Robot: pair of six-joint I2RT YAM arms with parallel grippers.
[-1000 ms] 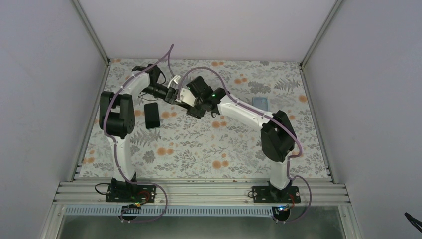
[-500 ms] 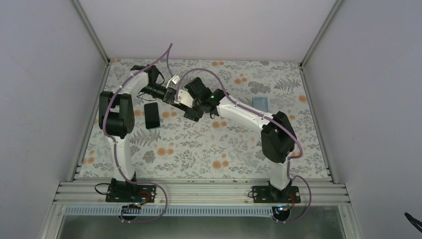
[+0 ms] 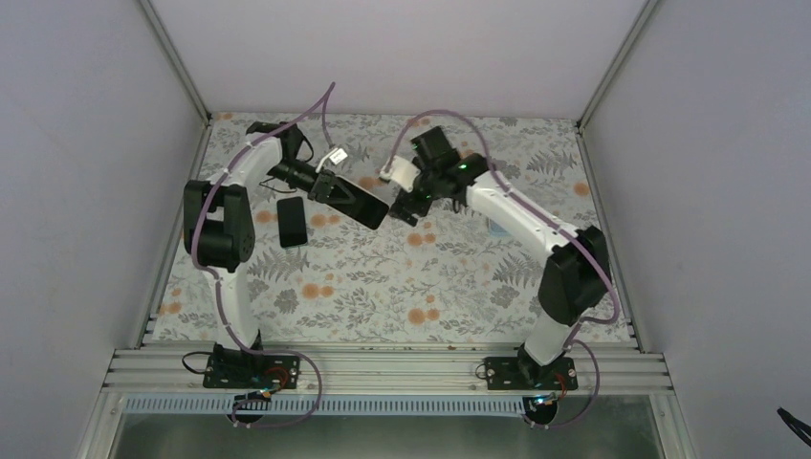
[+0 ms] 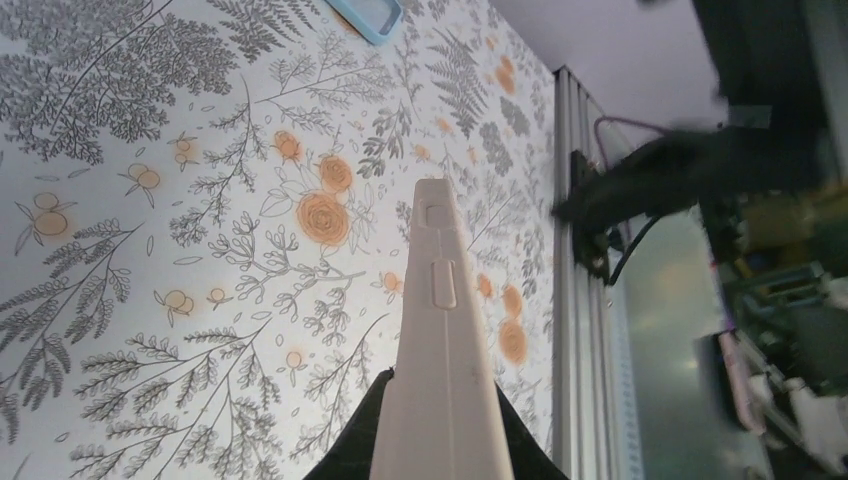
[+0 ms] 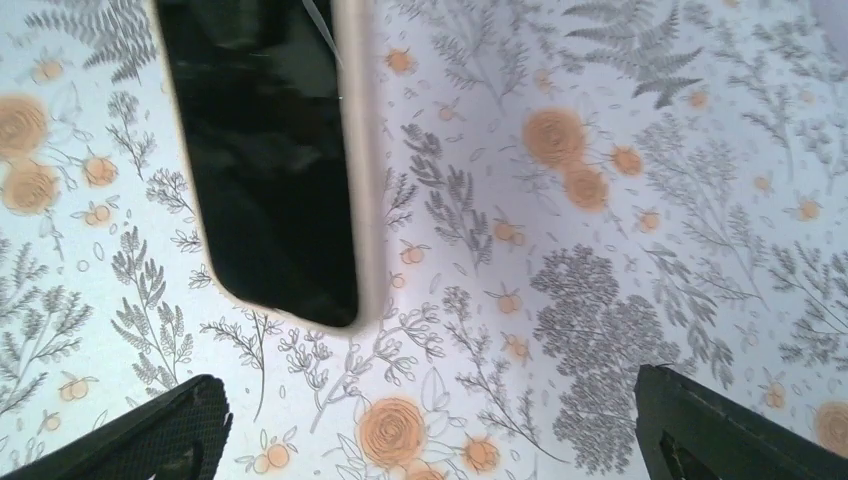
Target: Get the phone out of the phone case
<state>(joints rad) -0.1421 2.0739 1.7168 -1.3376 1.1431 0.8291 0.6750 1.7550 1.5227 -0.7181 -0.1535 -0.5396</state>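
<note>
Left wrist view, nearest the lens: the left gripper [image 4: 440,445] is clamped on one end of the phone case [image 4: 440,330]. A dark finger bears on each flat face, so the cream side edge with its button covers runs away from the camera, clear of the floral table [image 4: 150,250].

Right wrist view: the right gripper [image 5: 430,440] stands wide open and holds nothing, its fingers [image 5: 170,430] at the bottom corners of the frame. Beyond them the phone [image 5: 265,150] is still seated in the case, dark screen showing, with the cream rim unbroken around the free corner.

Top view: the two grippers are near each other but apart, above the far half of the table.

Assessment: extraction is not yet begun. The left clamp pins phone and case together at its end, so work should start at the free end.

- Bring the right fingers to the free corner and catch the rim only, not the glass.
- Peel the lip back gently. A hard pull may twist the case out of the left grip.
- Keep the assembly low over the table in case the phone drops free.

Further off, a loose dark handset [image 3: 293,221] lies flat beside the left arm. A blue case [image 4: 365,12] lies farthest out. Neither is involved.
</note>
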